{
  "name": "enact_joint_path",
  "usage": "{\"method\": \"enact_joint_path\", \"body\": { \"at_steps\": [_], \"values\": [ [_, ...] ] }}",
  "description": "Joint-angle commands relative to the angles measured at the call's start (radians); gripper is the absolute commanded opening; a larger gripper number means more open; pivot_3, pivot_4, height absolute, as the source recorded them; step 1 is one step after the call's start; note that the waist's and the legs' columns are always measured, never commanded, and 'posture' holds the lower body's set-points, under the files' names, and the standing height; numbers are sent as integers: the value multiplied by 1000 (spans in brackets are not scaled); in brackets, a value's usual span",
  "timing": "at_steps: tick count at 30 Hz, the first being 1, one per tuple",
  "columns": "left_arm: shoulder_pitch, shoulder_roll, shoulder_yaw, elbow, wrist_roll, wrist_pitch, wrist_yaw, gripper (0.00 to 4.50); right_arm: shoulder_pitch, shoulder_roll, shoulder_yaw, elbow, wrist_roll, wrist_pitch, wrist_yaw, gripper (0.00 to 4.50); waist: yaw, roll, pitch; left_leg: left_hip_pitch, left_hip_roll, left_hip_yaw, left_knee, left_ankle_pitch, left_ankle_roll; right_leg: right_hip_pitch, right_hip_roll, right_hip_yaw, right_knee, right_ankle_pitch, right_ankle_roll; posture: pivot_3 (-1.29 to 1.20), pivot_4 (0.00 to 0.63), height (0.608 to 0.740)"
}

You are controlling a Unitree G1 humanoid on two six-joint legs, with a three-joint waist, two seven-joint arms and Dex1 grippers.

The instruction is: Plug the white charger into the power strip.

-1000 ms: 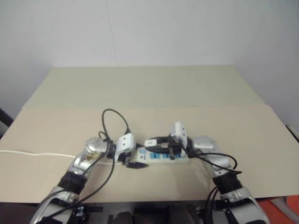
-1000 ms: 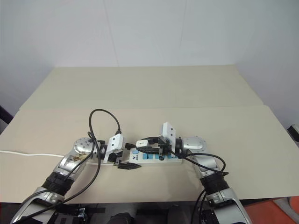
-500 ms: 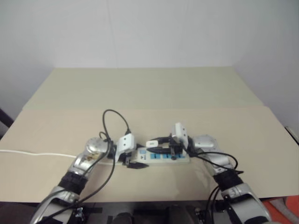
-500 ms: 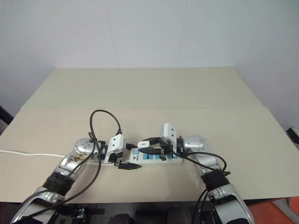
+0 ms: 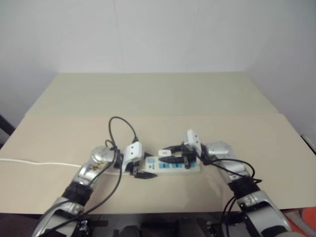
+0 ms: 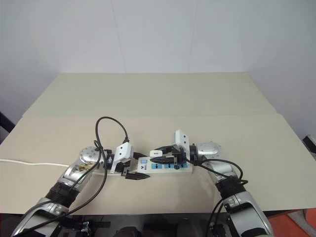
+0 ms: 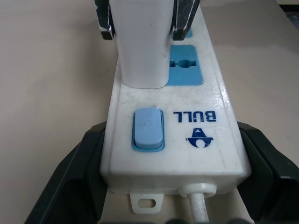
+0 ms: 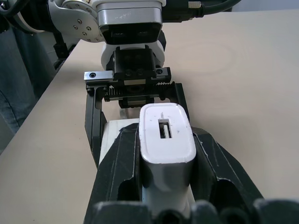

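The power strip (image 6: pixel 170 168) lies on the table, a white bar with blue sockets and a blue switch (image 7: pixel 148 128) at its left end. My left gripper (image 6: pixel 138 166) is shut on that end, one black finger (image 7: pixel 70 186) on each side of it. The white charger (image 8: pixel 166 135) stands upright, clamped in my right gripper (image 6: pixel 159 155), which reaches in from the right. Seen from the left wrist, the white charger (image 7: pixel 140 46) meets the strip's face at the socket nearest the switch. Its prongs are hidden. A further blue socket (image 7: pixel 186 71) shows beside it.
The strip's thin white cord (image 6: pixel 29 163) runs off to the left across the tan table (image 6: pixel 158 98). A black cable loop (image 6: pixel 109 129) rises over my left wrist. An orange object (image 6: pixel 291 224) lies low at the right, past the table's front edge.
My right gripper has brought the charger slightly lower and a little to the right along the strip. The left gripper and the strip have kept still. The camera has shifted slightly.
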Motion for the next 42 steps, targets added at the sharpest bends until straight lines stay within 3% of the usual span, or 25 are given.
{"method": "enact_joint_path", "body": {
  "at_steps": [1, 11, 23, 24, 31, 32, 39, 42],
  "values": [
    [18, 63, 27, 46, 20, 9, -19, 3289, 40, -91, -23, 110, -93, 49, -46, 1131, 0, 0, 0, 0, 0, 0, 0, 0, 0, 0, 0, 0, 0, 0, 0, 0, 150, 740],
    [-1, 60, 25, 68, 19, 0, -19, 3289, -34, 17, 20, 16, -63, 100, -60, 1131, -10, 0, 0, 0, 1, 0, -1, 0, 0, -1, 1, 1, 1, 0, -1, 0, 150, 740],
    [-2, 59, 25, 71, 23, -6, -17, 3289, 8, 14, 19, -64, -56, 111, -30, 1131, -8, 0, 1, -1, 3, 0, -4, 0, 0, -5, 3, 0, 1, -1, -3, 0, 150, 740],
    [-3, 59, 25, 72, 23, -7, -17, 3289, 10, 14, 18, -65, -57, 110, -30, 1860, -7, 0, 1, -1, 3, 0, -5, 0, 0, -5, 3, 0, 1, -1, -3, 0, 150, 740],
    [-13, 55, 23, 90, 26, -15, -14, 3289, 16, 5, 7, -81, -60, 113, -25, 4252, -8, -1, 2, -2, 3, 0, -6, 0, 0, -6, 3, 1, 1, -1, -3, 0, 150, 740],
    [-15, 53, 24, 92, 26, -15, -13, 3289, 13, 1, 2, -86, -57, 117, -21, 4438, -7, -1, 2, -2, 3, 0, -6, 0, 0, -6, 3, 1, 1, -1, -3, 0, 150, 740],
    [-27, 43, 23, 107, 27, -19, -8, 3289, -12, -61, -63, -161, -12, 163, 8, 4438, -4, -1, 5, -3, 2, 0, -6, 0, 0, -8, 3, 1, 1, -1, -3, 0, 150, 740],
    [-34, 38, 23, 115, 30, -25, -4, 3289, -10, -162, -140, -255, 53, 221, 57, 4438, -1, 1, 6, -11, 2, 0, -6, 0, 0, -15, 2, 0, 2, -1, -3, 0, 150, 740]
  ]
}}
